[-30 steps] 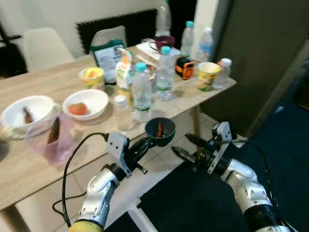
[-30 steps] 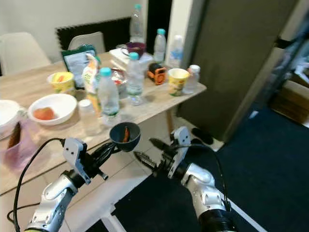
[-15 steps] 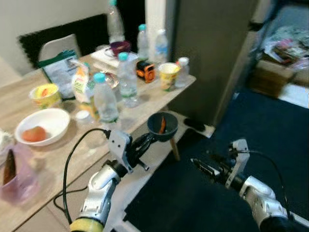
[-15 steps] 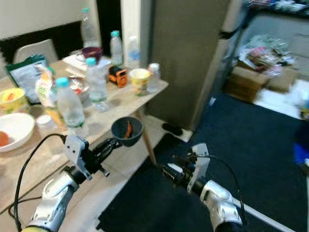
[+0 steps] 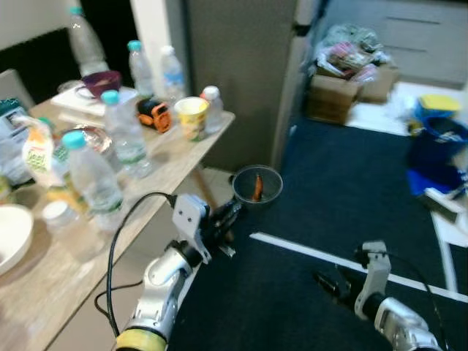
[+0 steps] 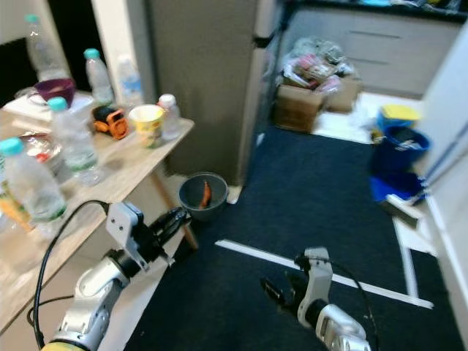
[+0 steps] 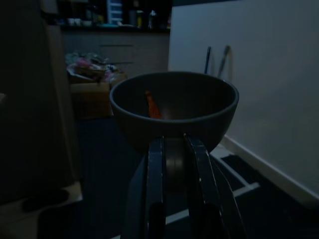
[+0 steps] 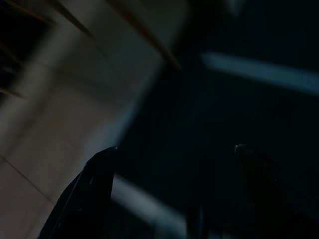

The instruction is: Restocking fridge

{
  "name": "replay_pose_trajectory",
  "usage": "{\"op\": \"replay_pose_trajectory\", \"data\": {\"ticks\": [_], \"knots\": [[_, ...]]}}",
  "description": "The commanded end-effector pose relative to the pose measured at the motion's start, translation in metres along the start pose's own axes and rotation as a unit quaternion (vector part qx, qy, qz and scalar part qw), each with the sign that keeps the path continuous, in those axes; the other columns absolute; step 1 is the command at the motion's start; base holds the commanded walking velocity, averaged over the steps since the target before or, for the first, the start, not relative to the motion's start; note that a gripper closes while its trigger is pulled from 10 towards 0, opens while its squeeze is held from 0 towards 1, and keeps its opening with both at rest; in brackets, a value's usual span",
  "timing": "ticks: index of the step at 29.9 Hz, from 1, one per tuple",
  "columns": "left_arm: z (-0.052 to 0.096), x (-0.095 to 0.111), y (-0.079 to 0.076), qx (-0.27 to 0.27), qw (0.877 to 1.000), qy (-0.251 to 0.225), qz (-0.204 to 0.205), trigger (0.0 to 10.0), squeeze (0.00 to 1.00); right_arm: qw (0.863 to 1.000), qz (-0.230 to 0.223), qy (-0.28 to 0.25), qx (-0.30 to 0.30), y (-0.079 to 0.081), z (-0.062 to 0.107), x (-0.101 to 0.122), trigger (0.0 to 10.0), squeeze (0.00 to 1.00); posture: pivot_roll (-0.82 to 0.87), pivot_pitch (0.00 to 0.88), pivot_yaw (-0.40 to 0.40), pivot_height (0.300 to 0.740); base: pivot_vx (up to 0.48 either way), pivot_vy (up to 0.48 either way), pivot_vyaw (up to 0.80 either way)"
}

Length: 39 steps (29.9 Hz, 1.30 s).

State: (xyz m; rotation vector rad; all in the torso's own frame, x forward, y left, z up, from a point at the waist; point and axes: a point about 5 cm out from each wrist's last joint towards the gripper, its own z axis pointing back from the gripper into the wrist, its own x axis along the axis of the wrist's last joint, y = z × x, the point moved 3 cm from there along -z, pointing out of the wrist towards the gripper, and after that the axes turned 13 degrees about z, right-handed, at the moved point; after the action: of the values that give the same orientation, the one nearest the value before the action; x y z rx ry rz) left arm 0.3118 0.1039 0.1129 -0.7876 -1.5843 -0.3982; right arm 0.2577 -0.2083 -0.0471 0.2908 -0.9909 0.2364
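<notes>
Left arm is up and reaching forward, elbow bent, silver forearm angled toward the middle, a black cable looping off the wrist. The left gripper (image 5: pixel 232 213) has its two long black fingers (image 7: pixel 155 189) pinched close together, side by side, clamped on the base of a small grey bowl (image 5: pixel 257 185) held level out in front. Right arm sits low and out to the side, forearm pointing inward. The right gripper (image 5: pixel 327 282) hangs with its fingers (image 8: pixel 94 179) spread wide apart, nothing between them.
</notes>
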Motion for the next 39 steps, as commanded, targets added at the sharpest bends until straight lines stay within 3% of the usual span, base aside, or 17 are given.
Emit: {"op": "replay_pose_trajectory", "data": {"ticks": [1, 7, 11, 32, 39], "knots": [[-0.002, -0.002, -0.004, -0.005, 1.0, 0.001, -0.001, 10.0, 0.0, 0.999, -0.011, 0.041, -0.016, 0.001, 0.006, -0.021, 10.0, 0.0, -0.02, 0.039, -0.007, 0.74, 0.0, 0.0, -0.77], [-0.004, -0.007, -0.009, -0.011, 1.0, 0.003, 0.007, 10.0, 0.0, 0.995, -0.027, 0.082, -0.04, 0.002, 0.015, -0.047, 10.0, 0.0, -0.03, 0.032, -0.005, 0.74, 0.0, 0.0, -0.77], [-0.005, -0.01, -0.014, -0.019, 1.0, 0.005, 0.01, 10.0, 0.0, 0.994, -0.027, 0.093, -0.05, 0.002, 0.017, -0.052, 10.0, 0.0, -0.03, 0.028, -0.003, 0.74, 0.0, 0.0, -0.58], [-0.01, -0.023, -0.033, -0.051, 0.998, 0.017, 0.037, 10.0, 0.0, 0.992, -0.019, 0.109, -0.069, 0.005, 0.014, -0.056, 10.0, 0.0, -0.03, 0.033, -0.001, 0.74, 0.0, 0.0, 0.0], [-0.011, -0.024, -0.036, -0.06, 0.997, 0.016, 0.039, 10.0, 0.0, 0.991, -0.017, 0.107, -0.073, 0.004, 0.013, -0.054, 10.0, 0.0, -0.02, 0.029, -0.002, 0.74, 0.263, 0.0, 0.0]]}}
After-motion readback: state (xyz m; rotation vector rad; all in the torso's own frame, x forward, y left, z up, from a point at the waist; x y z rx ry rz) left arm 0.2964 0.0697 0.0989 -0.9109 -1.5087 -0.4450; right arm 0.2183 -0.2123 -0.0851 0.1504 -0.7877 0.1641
